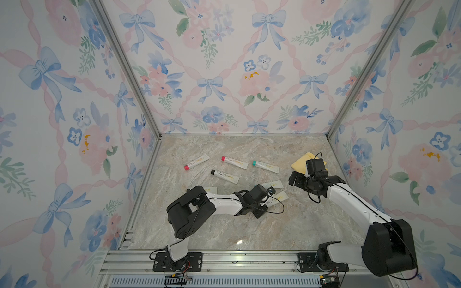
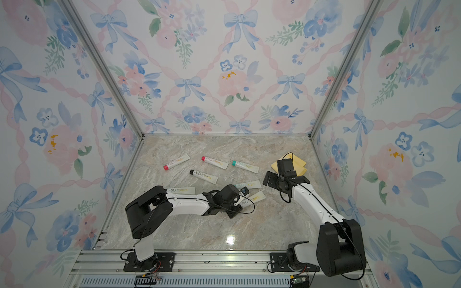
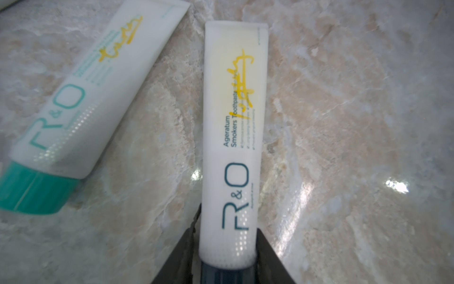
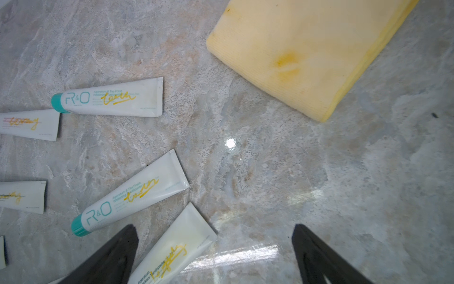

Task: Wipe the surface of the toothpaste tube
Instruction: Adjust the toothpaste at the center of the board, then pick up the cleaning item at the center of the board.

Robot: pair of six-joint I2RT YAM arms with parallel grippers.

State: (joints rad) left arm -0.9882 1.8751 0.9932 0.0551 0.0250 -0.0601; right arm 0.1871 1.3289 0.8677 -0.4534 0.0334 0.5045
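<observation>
One toothpaste tube [image 3: 231, 137] held at its cap end.
Your left fingers [image 3: 177, 258] clamped it on the table [image 3: 344, 123]; right fingers [image 4: 110, 253] hung wide open near the yellow cloth [image 4: 307, 54].

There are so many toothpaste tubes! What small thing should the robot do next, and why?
Probably the right hand should reach over to the yellow cloth and pinch it. That hand is open and empty above the table, where the cloth lies untouched. The left hand clasps the cap end of a toothpaste tube scribbled with yellow marks, so only the wiper seems missing.
</observation>
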